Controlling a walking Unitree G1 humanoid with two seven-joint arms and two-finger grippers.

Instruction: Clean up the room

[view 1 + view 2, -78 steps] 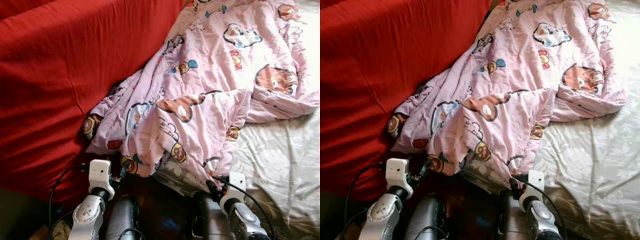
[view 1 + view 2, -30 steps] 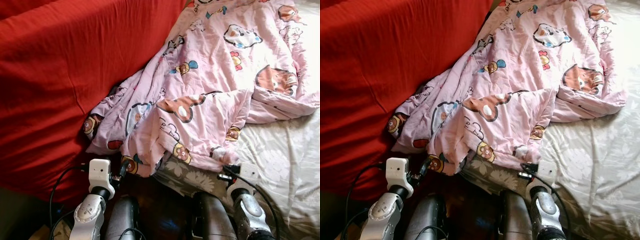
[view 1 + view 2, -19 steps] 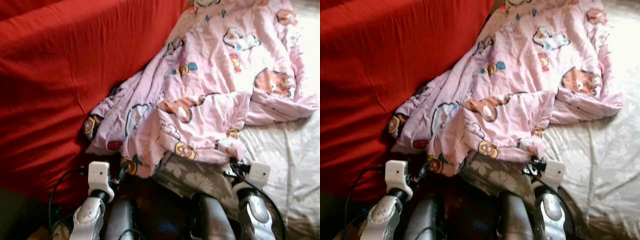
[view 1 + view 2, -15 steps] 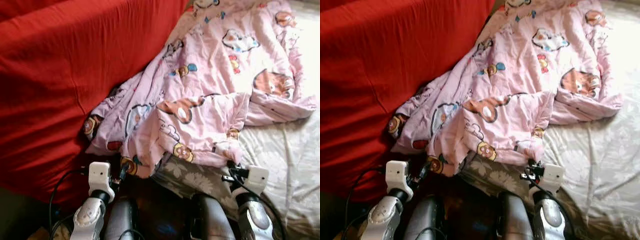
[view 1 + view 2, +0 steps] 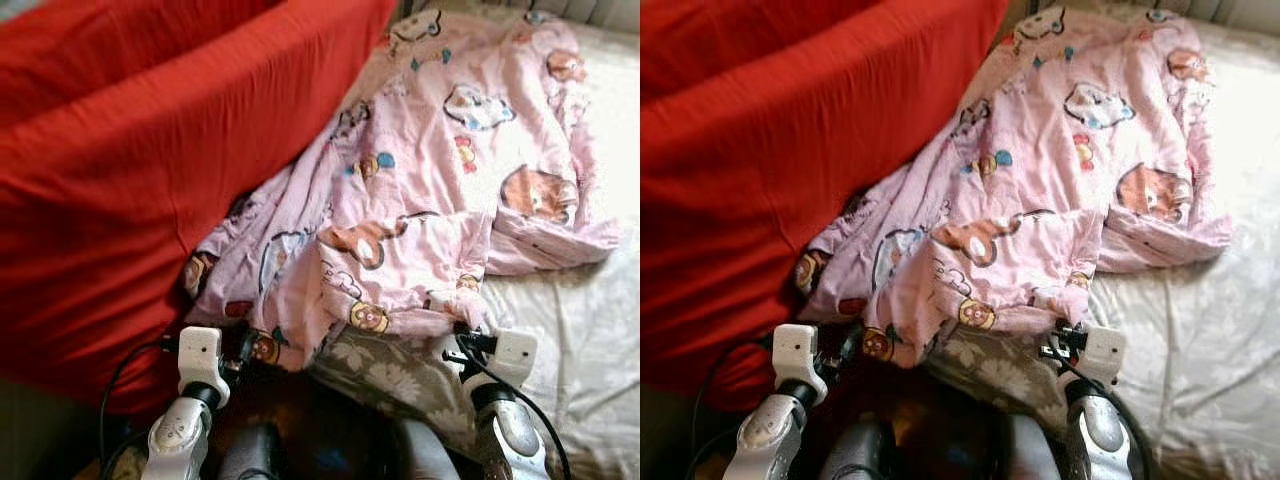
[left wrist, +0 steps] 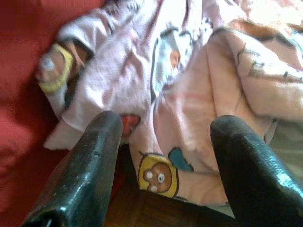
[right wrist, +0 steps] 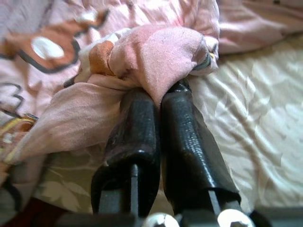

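Note:
A pink blanket point(image 5: 430, 170) printed with cartoon bears lies crumpled across the bed, its left side pushed against a big red cover point(image 5: 130, 170). My right gripper point(image 7: 161, 92) is shut on a bunched fold of the blanket's near edge, at the bed's front point(image 5: 458, 332). Off to the left, my left gripper point(image 6: 165, 127) stands open, its fingers point(image 6: 102, 142) wide apart just short of the blanket's near left corner point(image 5: 245, 345). Nothing sits between them.
A cream floral sheet point(image 5: 580, 330) covers the bed on the right, and a grey floral stretch point(image 5: 380, 375) shows under the lifted blanket edge. Dark wooden floor point(image 5: 300, 420) lies between my arms below the bed's edge.
My right gripper has dragged the pinched blanket edge to the right and away from me, baring more grey floral sheet. The left arm rose a little. The camera tipped a little.

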